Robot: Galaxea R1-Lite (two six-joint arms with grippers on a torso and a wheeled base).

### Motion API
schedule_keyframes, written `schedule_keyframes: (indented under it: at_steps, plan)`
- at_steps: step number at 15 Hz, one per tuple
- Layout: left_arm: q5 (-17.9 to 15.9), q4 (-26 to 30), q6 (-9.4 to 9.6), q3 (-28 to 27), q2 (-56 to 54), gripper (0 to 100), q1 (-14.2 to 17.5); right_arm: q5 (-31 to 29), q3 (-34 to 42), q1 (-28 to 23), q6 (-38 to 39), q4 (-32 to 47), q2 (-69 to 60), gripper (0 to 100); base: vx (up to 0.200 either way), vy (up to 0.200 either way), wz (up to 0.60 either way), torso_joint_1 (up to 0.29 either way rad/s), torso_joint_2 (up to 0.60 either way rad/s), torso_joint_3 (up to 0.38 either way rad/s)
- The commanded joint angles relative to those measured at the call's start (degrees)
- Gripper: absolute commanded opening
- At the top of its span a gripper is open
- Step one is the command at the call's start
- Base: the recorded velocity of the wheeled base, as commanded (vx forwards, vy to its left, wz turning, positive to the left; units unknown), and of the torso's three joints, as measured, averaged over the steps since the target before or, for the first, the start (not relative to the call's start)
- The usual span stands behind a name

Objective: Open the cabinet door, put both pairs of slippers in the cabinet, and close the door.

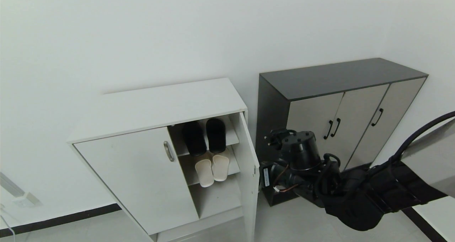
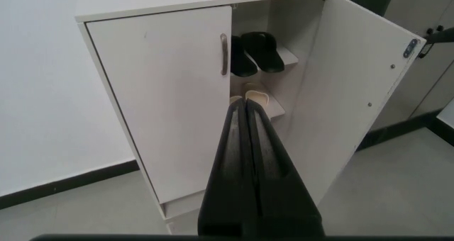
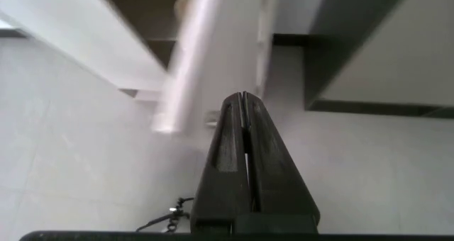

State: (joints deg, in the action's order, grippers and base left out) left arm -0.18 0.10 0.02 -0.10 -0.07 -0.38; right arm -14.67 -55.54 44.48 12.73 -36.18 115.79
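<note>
Right hand [image 3: 243, 98] pressed together beside open cabinet door [image 1: 249, 156] edge; left hand [image 2: 245, 103] pressed together too.

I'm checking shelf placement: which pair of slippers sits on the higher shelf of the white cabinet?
The black pair of slippers, on the top shelf; the cream-white pair lies on the shelf below.

White cabinet [image 1: 170, 103] stands on pale floor [image 1: 302, 224], right-hand door [image 1: 249, 163] open. Inside the cabinet, upper shelf [image 1: 233, 135] carries black slippers [image 1: 205, 137], side by side. Lower shelf [image 1: 234, 165] carries white slippers [image 1: 212, 169], side by side, reaching its front edge. Dark cabinet [image 1: 341, 78] on the floor just right of the white cabinet.
</note>
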Motion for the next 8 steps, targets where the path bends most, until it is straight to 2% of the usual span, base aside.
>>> schedule_keyframes:
  at_steps: [1,5,8]
  plan:
    - [0.01,-0.01,-0.02,0.01,0.07,0,0.03,-0.01,-0.27,1.92,0.02,-1.35,1.37,0,0.000,0.000,0.00,0.000,0.00,0.000]
    - [0.01,-0.01,-0.02,0.01,0.07,0,0.03,-0.36,0.35,3.94,-0.86,-5.65,-1.35,0,0.000,0.000,0.00,0.000,0.00,0.000]
    - [0.01,-0.01,-0.02,0.01,0.07,0,0.03,-0.54,0.43,2.10,-4.64,-5.74,-5.75,0,0.000,0.000,0.00,0.000,0.00,0.000]
